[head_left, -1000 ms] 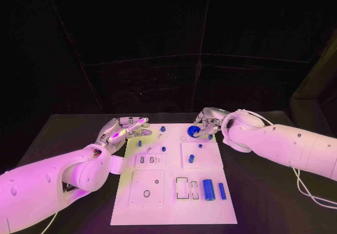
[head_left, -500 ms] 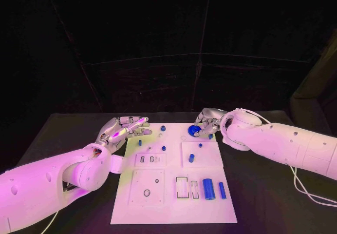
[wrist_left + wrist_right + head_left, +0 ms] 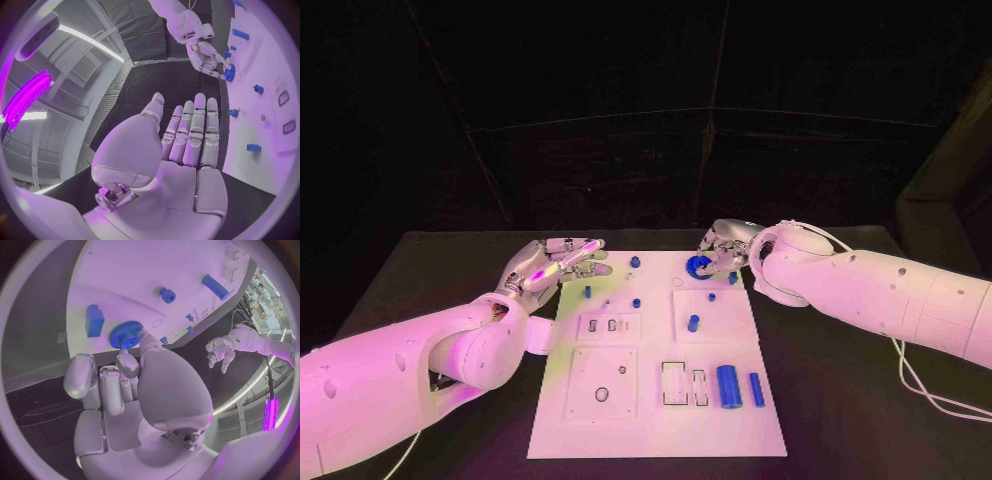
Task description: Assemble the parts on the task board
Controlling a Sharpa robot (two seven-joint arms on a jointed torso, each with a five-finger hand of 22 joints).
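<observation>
The white task board (image 3: 661, 420) lies in the middle of the black table. My right hand (image 3: 726, 247) is at the board's far edge and pinches a blue gear (image 3: 698, 265) between thumb and a finger; the right wrist view shows the gear (image 3: 125, 335) close over the board, and I cannot tell whether it touches. My left hand (image 3: 560, 262) hovers at the board's far left corner, fingers straight and together, holding nothing (image 3: 181, 145). Small blue pegs (image 3: 635, 262) stand on the far half. Two blue cylinders (image 3: 728, 387) lie at the near right.
A blue block (image 3: 95, 320) lies on the board beside the gear. Rectangular slots (image 3: 674, 385) and a round hole (image 3: 602, 396) are cut in the near part of the board. Black table (image 3: 848, 400) surrounds the board on all sides.
My right arm has shifted slightly, the blue gear still pinched in its hand. The left hand has not moved.
</observation>
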